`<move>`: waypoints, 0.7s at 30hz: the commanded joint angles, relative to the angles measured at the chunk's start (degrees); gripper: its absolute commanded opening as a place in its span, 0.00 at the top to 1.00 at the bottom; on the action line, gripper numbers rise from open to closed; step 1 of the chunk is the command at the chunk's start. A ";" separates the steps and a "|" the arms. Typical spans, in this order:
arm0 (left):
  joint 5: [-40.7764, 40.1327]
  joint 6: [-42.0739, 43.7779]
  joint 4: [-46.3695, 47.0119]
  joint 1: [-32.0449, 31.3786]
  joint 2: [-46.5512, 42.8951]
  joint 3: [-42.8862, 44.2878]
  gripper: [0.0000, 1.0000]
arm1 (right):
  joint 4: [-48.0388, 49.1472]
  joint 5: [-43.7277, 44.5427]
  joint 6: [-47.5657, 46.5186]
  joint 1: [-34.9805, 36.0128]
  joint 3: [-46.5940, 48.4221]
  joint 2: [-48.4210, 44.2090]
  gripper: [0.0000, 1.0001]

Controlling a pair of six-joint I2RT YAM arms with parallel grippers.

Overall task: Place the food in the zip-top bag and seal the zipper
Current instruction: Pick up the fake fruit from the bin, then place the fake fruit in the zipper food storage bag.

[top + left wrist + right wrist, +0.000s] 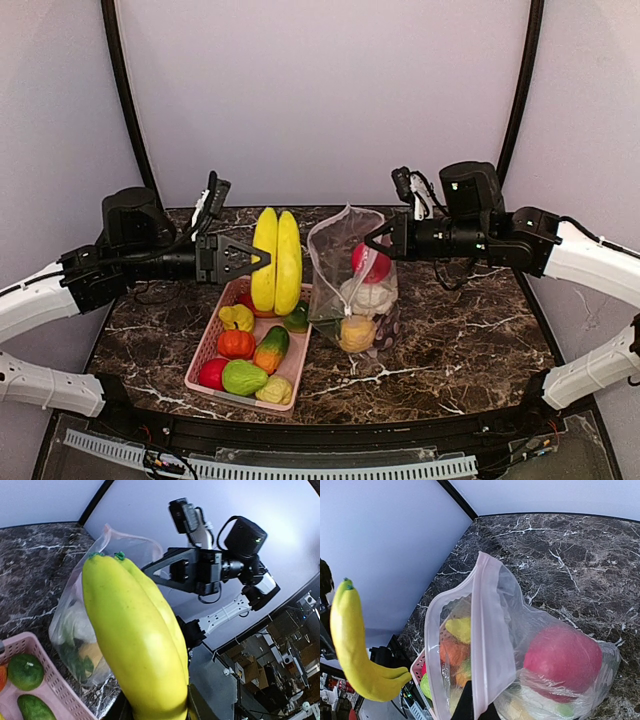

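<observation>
My left gripper [262, 259] is shut on a yellow banana bunch [275, 258], held upright above the pink basket [208, 347]; the banana fills the left wrist view [135, 640]. My right gripper [372, 240] is shut on the rim of the clear dotted zip-top bag [336, 243], holding its mouth open and upright. Inside the bag are a red fruit [372, 263], a white cauliflower [368, 296] and a yellow-orange ball [356, 333]. The pinkish zipper strip [490, 645] shows in the right wrist view, with the red fruit [562, 660] behind it.
The basket holds a yellow pepper [237, 317], an orange pumpkin [236, 344], a red fruit [211, 374], a green fruit [244, 378], an orange-green piece [271, 350] and a pale yellow piece [275, 390]. A curved black rail [300, 425] borders the marble table's near edge.
</observation>
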 commanded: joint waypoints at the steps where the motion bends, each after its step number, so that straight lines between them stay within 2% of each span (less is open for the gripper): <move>1: 9.95 4.07 9.70 0.18 2.54 5.33 0.86 | 3.19 -1.96 -0.81 0.19 1.34 0.67 1.00; 9: 12.46 4.95 20.76 -1.22 12.29 13.78 0.87 | 2.81 -1.49 -1.18 1.65 3.02 2.18 1.00; 15: 11.47 3.15 28.57 -1.87 18.44 13.99 0.88 | 2.53 -0.61 -0.81 1.93 3.42 1.47 1.00; 21: 6.98 2.87 27.94 -2.01 19.60 10.81 0.90 | 2.87 0.39 -0.29 1.95 2.96 -0.18 1.00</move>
